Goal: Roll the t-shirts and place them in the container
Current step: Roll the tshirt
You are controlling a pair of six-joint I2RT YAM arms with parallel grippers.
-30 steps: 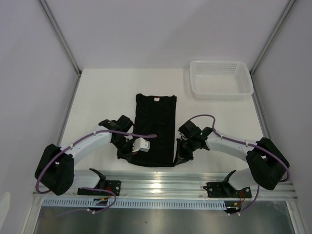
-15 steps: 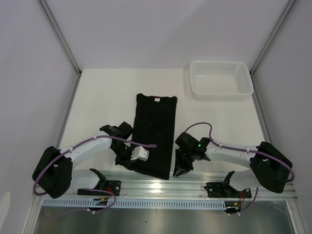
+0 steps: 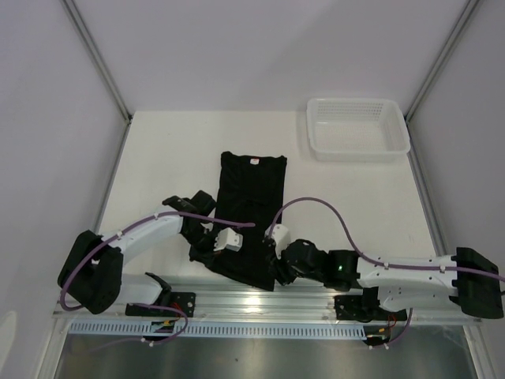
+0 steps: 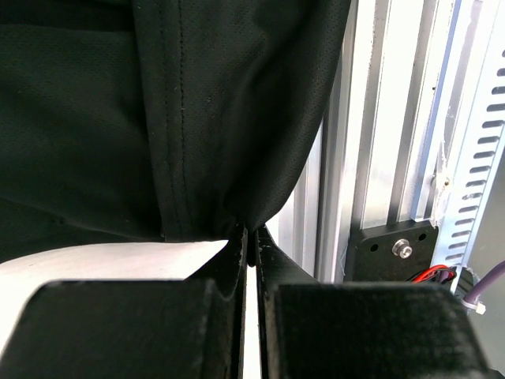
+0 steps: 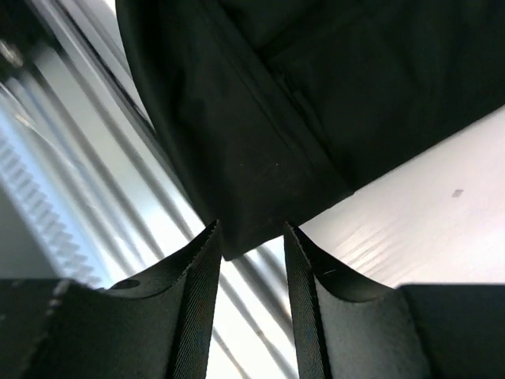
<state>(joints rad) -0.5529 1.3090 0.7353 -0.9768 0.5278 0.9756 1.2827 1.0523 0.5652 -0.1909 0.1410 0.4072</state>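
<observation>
Shirt [image 3: 252, 197] is light, limp and bunchy: left fingers [image 4: 227, 267] clenched on the near hem, right fingers [image 5: 193, 276] parted around the other hem corner, best pinch point.

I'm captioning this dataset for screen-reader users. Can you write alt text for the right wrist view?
The right gripper, jaws open, straddles a corner of the black t-shirt. That corner lies over the metal rail beside the white table.
</observation>
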